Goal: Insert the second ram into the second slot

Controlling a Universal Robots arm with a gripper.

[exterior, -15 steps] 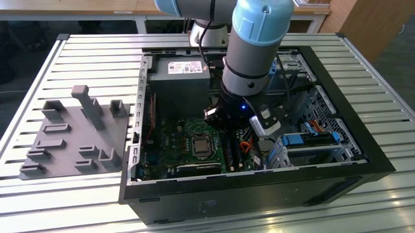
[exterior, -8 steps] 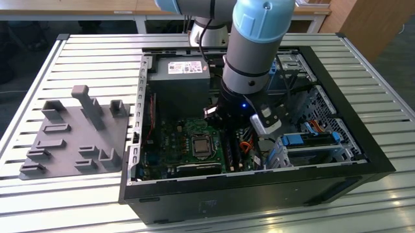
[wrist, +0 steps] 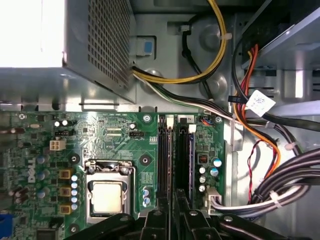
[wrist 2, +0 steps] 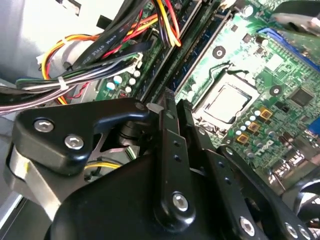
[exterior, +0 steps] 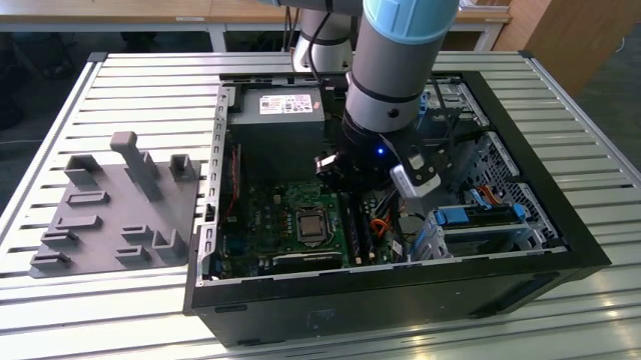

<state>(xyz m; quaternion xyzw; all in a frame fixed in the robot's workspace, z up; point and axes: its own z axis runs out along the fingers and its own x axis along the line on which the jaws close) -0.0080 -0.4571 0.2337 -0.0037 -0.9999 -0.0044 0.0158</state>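
Hand (wrist: 172, 220) sits low over the RAM slots (wrist: 175, 155), fingers nearly closed on the second ram (wrist: 183, 160), lined up with its slot.

Matt plastics and bare metal inside an open computer case

Beside the gripper (wrist 2: 175, 107), whose black fingers (wrist: 155, 227) look like matt metal with bright screws, lie a glossy green motherboard (wrist: 115, 137), a brushed-metal processor lid (wrist: 107, 196), a perforated grey steel power supply (wrist: 100, 45) and rubbery-looking cables (wrist: 260, 145).
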